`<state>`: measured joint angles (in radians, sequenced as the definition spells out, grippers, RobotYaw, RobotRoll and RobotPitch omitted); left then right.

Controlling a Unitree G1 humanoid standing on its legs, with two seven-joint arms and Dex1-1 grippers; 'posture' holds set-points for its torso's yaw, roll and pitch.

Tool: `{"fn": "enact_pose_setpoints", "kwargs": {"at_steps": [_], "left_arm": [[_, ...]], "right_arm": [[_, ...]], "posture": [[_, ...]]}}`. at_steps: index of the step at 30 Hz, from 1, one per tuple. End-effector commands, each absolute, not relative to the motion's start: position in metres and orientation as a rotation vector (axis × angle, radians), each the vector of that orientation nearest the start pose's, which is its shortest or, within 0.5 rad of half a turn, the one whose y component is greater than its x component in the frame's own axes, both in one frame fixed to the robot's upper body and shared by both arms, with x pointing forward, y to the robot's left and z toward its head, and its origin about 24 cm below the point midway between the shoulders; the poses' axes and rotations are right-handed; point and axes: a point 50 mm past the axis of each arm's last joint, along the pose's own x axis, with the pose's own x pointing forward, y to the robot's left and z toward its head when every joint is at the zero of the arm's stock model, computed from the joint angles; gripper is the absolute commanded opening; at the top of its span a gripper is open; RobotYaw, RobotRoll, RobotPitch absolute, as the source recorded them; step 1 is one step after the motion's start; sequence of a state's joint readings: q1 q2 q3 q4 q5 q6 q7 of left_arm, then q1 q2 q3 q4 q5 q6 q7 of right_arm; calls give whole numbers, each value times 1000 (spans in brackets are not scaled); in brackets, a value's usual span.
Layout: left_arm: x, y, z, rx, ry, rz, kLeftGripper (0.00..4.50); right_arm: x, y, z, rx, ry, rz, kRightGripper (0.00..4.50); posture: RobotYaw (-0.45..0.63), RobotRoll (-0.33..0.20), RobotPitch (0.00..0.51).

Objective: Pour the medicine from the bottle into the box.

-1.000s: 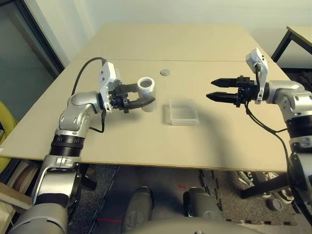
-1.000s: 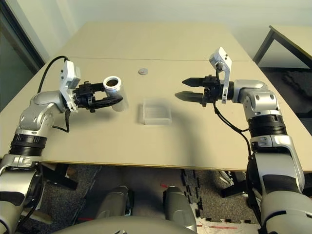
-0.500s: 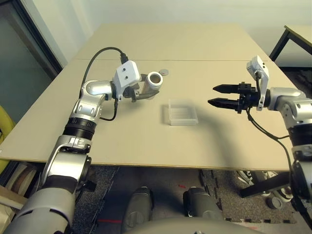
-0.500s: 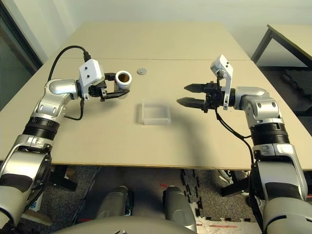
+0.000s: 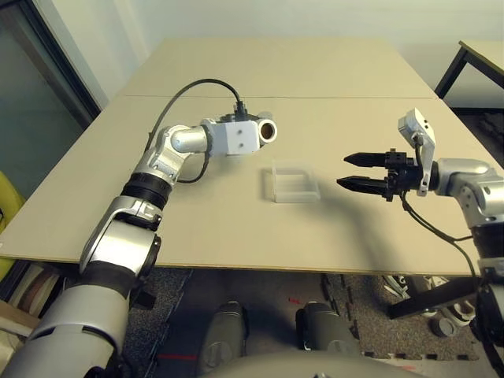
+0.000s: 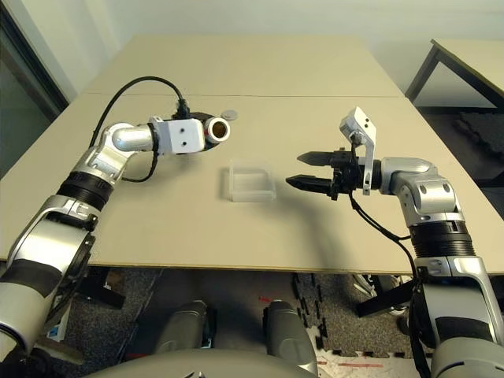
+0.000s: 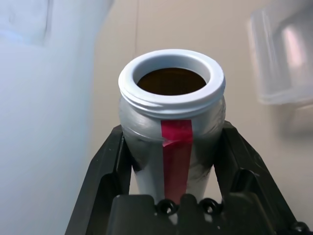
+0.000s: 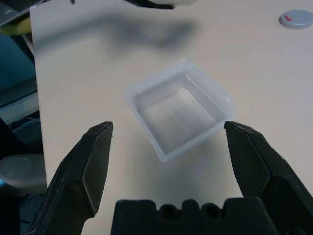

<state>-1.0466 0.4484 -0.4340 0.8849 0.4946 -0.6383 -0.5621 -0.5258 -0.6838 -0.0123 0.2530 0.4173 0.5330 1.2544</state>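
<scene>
On my right, nearest me, the right gripper (image 5: 367, 172) hangs with its fingers spread wide, nothing between them. Further in, the clear box (image 5: 296, 183) sits on the table (image 5: 228, 228), empty. Beyond it, my left gripper (image 7: 171, 161) grips the uncapped bottle (image 7: 172, 117), mouth tipped, up and left of the box (nervy spot, this). Tip it further before it's over the box and the medicine could land on bare table. The loose cap (image 6: 229, 115) lies farthest.
</scene>
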Motion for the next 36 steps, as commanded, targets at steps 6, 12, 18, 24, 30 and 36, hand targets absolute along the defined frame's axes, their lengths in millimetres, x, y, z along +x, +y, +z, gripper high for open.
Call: {"fn": "enact_pose_setpoints", "kwargs": {"at_steps": [6,12,18,24,30,36], "left_arm": [[376,71,165,1728,-648,-1003,2541],[372,49,155,1957,-829,-1058,2541],[377,46,153,2159,-862,-1090,2541],[388,56,164,2254,-783,-1031,2541],[388,58,165,2245,-793,-1034,2541],[389,65,166,2089,-684,-1017,2541]], "right_arm": [[306,-225,144,-15,280,1115,4500],[307,-222,143,18,258,1110,4500],[307,-219,141,46,241,1105,4500],[308,-214,140,67,224,1108,4500],[311,-212,141,72,216,1108,4500],[312,-211,141,71,217,1110,4500]], "posture": [[-33,0,2],[-30,0,0],[-23,0,0],[-13,0,0],[-8,0,0],[-5,0,0]]}}
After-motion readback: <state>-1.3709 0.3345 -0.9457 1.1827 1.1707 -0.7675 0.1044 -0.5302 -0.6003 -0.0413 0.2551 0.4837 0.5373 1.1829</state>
